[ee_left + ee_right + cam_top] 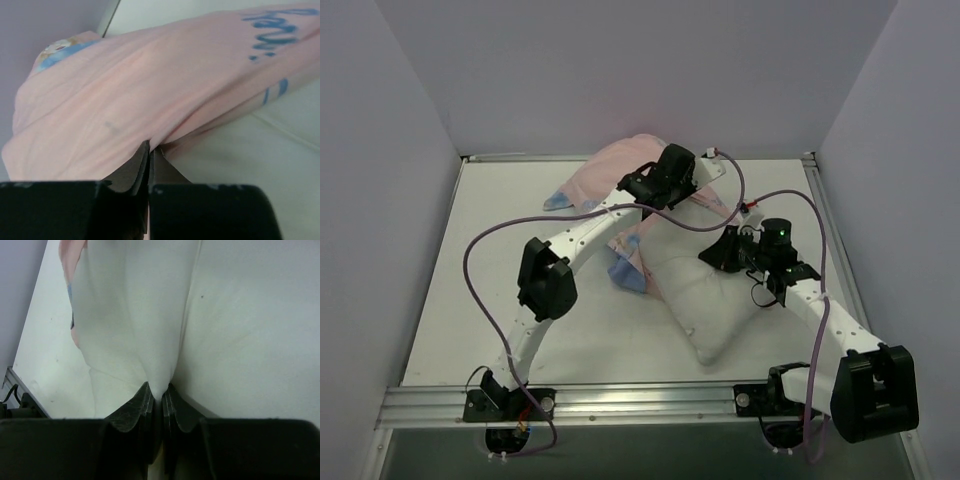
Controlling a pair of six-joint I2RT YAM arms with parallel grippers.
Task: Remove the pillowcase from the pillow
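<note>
The left hand (150, 159) is clamped on the pillowcase (150, 85), which is bunched pink side out at the tabletop's (450, 300) far end. The right hand (159, 394) pinches the largely bared pillow (135, 315). Mid-peel, I'd say: next the left should pull away.

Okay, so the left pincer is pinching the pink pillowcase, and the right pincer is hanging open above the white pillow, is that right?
Not quite. The left pincer does pinch the pink pillowcase, but the right pincer is not hanging open. The right wrist view shows it shut on a fold of the white pillow.
</note>
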